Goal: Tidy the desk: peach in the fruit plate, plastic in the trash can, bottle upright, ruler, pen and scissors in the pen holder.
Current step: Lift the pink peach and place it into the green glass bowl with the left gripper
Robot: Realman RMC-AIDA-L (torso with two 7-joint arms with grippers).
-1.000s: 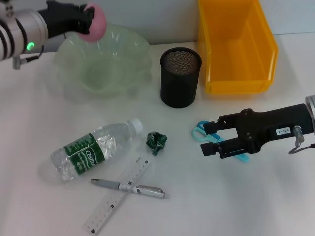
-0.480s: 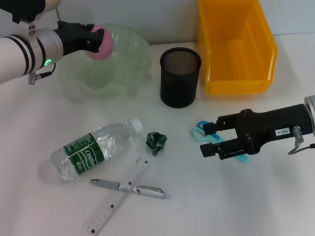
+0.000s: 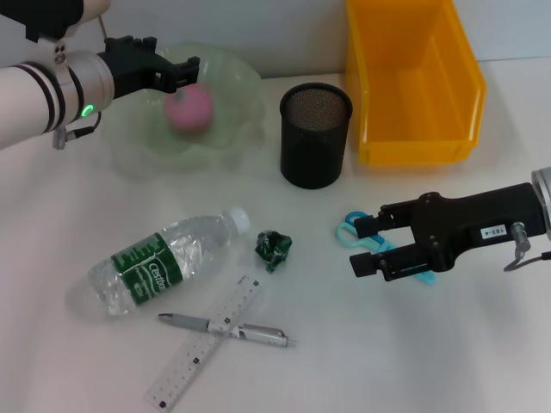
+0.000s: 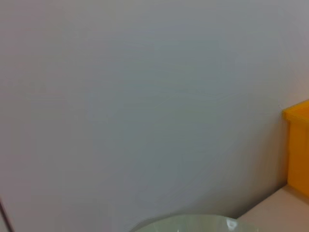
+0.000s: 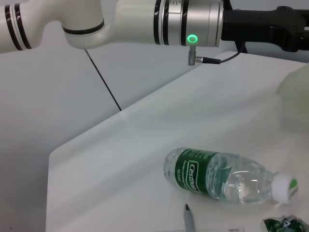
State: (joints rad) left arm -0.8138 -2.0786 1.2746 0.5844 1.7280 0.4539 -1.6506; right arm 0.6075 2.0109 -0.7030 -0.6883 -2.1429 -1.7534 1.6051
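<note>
The pink peach (image 3: 189,108) lies in the pale green fruit plate (image 3: 129,151). My left gripper (image 3: 176,69) hovers open just above the plate's far left rim, apart from the peach. Over the light blue scissors (image 3: 351,231) my right gripper (image 3: 368,243) is open, both fingers crossing above them. A clear bottle (image 3: 164,262) with a green label lies on its side; it also shows in the right wrist view (image 5: 222,175). Crumpled green plastic (image 3: 275,248) sits beside its cap. The pen (image 3: 228,328) lies across the ruler (image 3: 202,342). The black mesh pen holder (image 3: 315,133) stands upright.
A yellow bin (image 3: 413,82), the trash can, stands at the back right next to the pen holder. The plate's rim (image 4: 193,223) and the bin's corner (image 4: 297,145) show before a grey wall in the left wrist view.
My left gripper carried the peach over the plate, opened and let it go; the peach now rests inside the plate. The right arm has not moved.
</note>
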